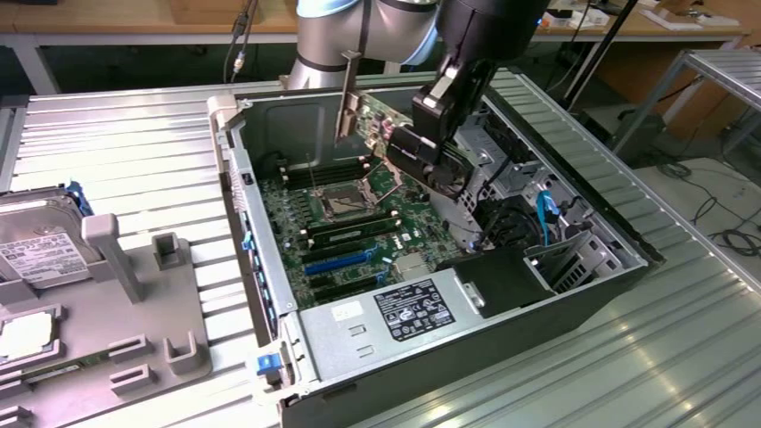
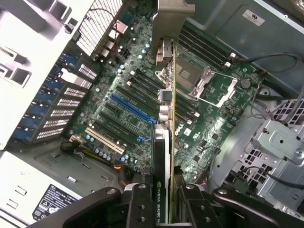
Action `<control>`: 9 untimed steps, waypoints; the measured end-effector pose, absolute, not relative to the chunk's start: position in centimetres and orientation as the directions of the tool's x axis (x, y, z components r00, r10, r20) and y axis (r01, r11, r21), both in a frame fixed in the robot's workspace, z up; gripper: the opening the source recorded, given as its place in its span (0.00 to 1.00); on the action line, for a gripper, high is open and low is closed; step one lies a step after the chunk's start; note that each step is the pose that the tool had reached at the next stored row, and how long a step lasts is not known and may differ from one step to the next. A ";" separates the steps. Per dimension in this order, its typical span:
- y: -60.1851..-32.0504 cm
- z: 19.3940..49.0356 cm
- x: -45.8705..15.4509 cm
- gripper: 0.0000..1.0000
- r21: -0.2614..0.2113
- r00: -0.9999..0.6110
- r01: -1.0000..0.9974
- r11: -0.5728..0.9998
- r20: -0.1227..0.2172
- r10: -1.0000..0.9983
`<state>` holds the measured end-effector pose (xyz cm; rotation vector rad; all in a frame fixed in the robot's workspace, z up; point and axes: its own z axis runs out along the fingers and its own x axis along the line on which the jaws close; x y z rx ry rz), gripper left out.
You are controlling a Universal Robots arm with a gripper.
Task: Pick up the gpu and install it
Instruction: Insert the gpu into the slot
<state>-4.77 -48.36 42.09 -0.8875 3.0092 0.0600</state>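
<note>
Closest to the wrist camera, the black two-fingered claw [image 2: 164, 192] stands partly closed. Its fingers [image 2: 140, 206] clamp both faces of the gpu [image 2: 168, 118], a thin green circuit card with a dark side and one narrow silver metal bracket [image 2: 172, 19] at its far end. The card shows edge-on, so its faces are mostly hidden, and the fingers cover part of the label on its dark side. The claw's body is cut off by the frame.

Beneath the card lies the green motherboard [image 2: 142, 85], carrying one long blue slot [image 2: 133, 107], one white slot [image 2: 104, 140] and one square silver processor socket [image 2: 204, 80]. The black memory slots [image 2: 204, 45] beside the socket are too crowded to count surely.

In the exterior view, the near corner of the open grey computer case [image 1: 256, 267] holds one silver power supply box with a black-and-white label [image 1: 398, 312]. The case lies on a ribbed metal table [image 1: 143, 152]. At the exterior view's left a grey plastic fixture tray [image 1: 131, 339] bears one silver hard drive with a white label [image 1: 36, 254], cut by the frame's edge.

Farther back, the gpu [image 1: 378, 120] hangs tilted above the motherboard [image 1: 345, 232], bracket uppermost and seated in no slot. The claw [image 1: 419, 147] hides part of the card's middle. The silver-grey arm [image 1: 333, 45] rises out of frame.
</note>
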 end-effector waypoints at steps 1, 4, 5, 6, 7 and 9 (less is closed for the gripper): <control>-48.4 42.1 -4.8 0.27 0.036 -0.835 -0.550 0.834 -0.014 -0.550; -48.4 42.1 -4.8 0.27 0.036 -0.825 -0.565 0.824 -0.014 -0.565; -48.4 42.1 -4.8 0.27 0.036 -0.824 -0.567 0.823 -0.014 -0.567; -48.4 42.1 -4.8 0.27 0.036 -0.821 -0.571 0.820 -0.014 -0.571; -48.4 42.1 -4.8 0.27 0.036 -0.820 -0.573 0.819 -0.014 -0.573; -48.4 42.1 -4.8 0.27 0.036 -0.815 -0.580 0.814 -0.014 -0.580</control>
